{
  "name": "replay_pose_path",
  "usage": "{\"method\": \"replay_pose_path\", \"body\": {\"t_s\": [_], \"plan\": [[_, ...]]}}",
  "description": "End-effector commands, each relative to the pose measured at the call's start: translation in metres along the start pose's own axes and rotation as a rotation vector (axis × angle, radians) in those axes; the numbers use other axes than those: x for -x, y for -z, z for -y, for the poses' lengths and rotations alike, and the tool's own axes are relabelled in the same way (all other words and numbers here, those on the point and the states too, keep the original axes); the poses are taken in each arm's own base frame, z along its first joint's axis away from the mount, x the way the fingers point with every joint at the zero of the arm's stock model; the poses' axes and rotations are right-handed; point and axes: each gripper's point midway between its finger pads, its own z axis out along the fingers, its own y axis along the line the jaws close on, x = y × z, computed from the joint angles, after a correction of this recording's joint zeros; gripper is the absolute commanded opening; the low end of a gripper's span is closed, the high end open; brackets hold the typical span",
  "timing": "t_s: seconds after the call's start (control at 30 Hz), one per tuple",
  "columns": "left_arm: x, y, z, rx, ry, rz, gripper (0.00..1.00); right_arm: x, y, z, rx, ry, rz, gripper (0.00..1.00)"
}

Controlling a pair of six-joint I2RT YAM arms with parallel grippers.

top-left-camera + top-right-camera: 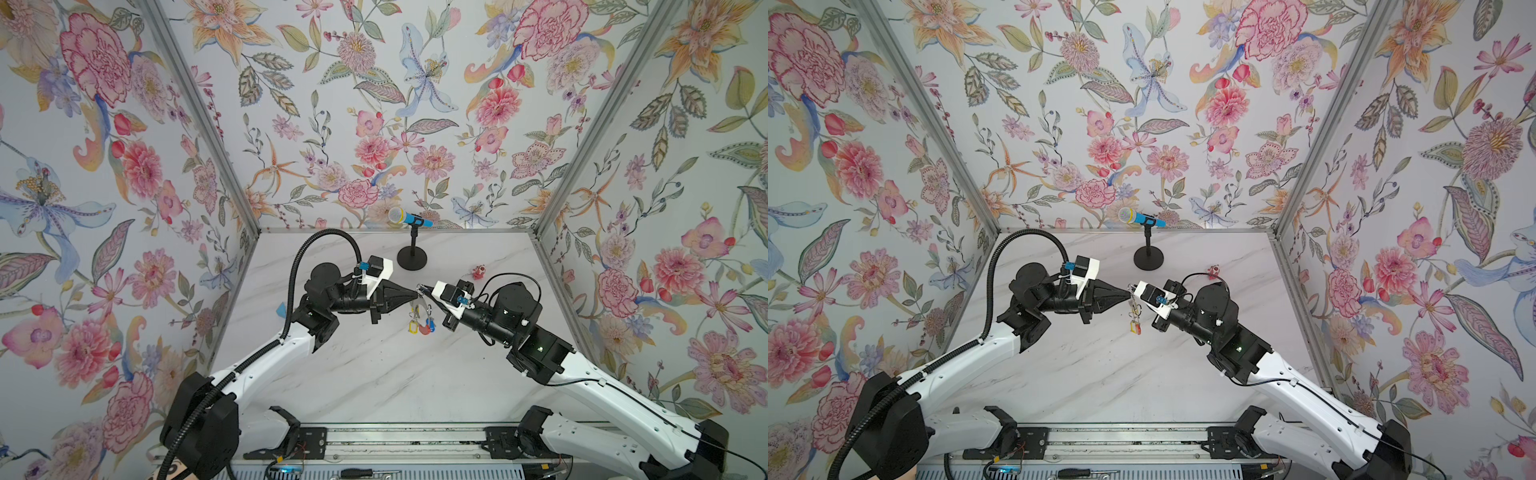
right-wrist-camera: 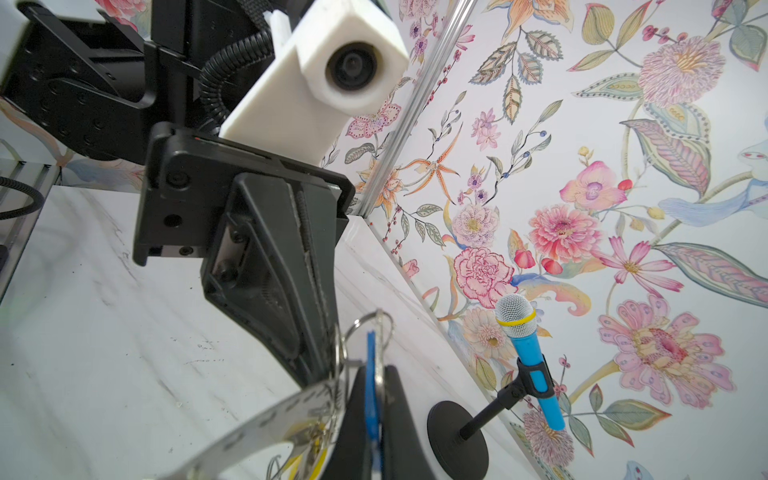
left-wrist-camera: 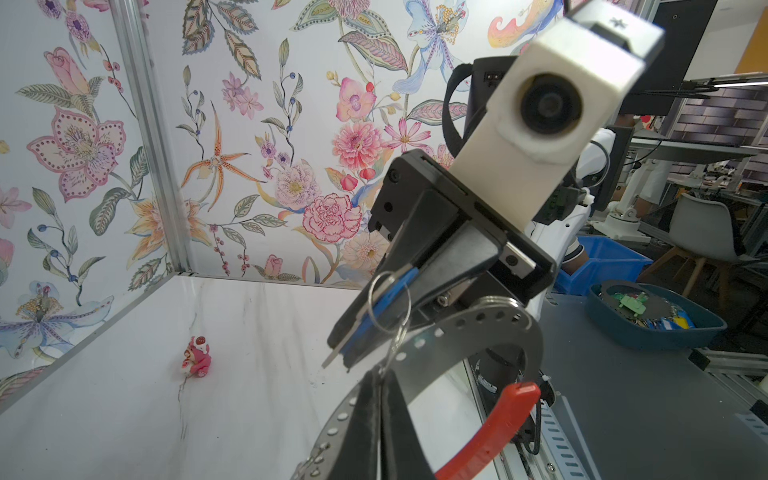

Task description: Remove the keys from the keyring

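Large grey perforated metal keyring (image 3: pixel 498 328), red-sleeved, is held aloft, clenched by left end effector (image 1: pixel 414 294). One blue-tagged metal key (image 3: pixel 388 301) is pinched by clenched right end effector (image 1: pixel 422 288). Remaining tagged keys (image 1: pixel 420 323) are hung above white marble desk (image 1: pixel 374 374).

The left arm (image 1: pixel 266 361) and the right arm (image 1: pixel 615 399) are both built of glossy white moulded link shells joined by blocky matt-black joint housings. Small dark holes dot the white shells. A thick corrugated black conduit (image 1: pixel 328 230) runs along the left arm, and a thin black cable (image 1: pixel 513 274) runs at the right arm's wrist. A green indicator light (image 1: pixel 539 349) glows on a black housing of the right arm. Each wrist carries a white printed camera block (image 2: pixel 316 83) with a round dark lens and a small blue connector (image 1: pixel 365 266). The left gripper (image 1: pixel 416 293) and right gripper (image 1: pixel 421 287) are black, with tapered wedge-shaped fingers (image 2: pixel 270 282) and black screw heads (image 2: pixel 178 179) in the body.
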Motion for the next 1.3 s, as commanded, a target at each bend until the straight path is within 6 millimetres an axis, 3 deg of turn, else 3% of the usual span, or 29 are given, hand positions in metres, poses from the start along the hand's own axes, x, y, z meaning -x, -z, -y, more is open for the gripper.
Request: {"method": "replay_pose_path", "body": {"t_s": [0.0,0.13,0.4,0.57,0.77,1.03,1.27], "plan": [[0.007,0.0,0.009,-0.03,-0.035,0.017,0.0,0.011,0.004,0.006,-0.019,-0.007,0.046,0.0],[0.0,0.001,0.007,-0.013,-0.046,-0.026,0.0,0.007,0.004,0.008,-0.021,0.0,0.021,0.0],[-0.026,0.002,-0.003,0.013,-0.126,-0.285,0.0,0.002,0.0,0.008,0.011,0.075,-0.066,0.0],[-0.037,0.0,-0.006,0.007,-0.171,-0.456,0.0,-0.015,-0.012,0.004,0.022,0.161,-0.182,0.0],[-0.036,-0.004,-0.003,-0.009,-0.213,-0.517,0.0,-0.032,-0.024,0.002,0.019,0.232,-0.283,0.0],[-0.01,-0.01,0.0,-0.005,-0.247,-0.454,0.0,-0.062,-0.033,0.003,-0.001,0.289,-0.402,0.0],[0.002,-0.001,-0.008,0.053,-0.221,-0.362,0.0,-0.059,-0.026,0.001,-0.006,0.247,-0.361,0.0]]}}
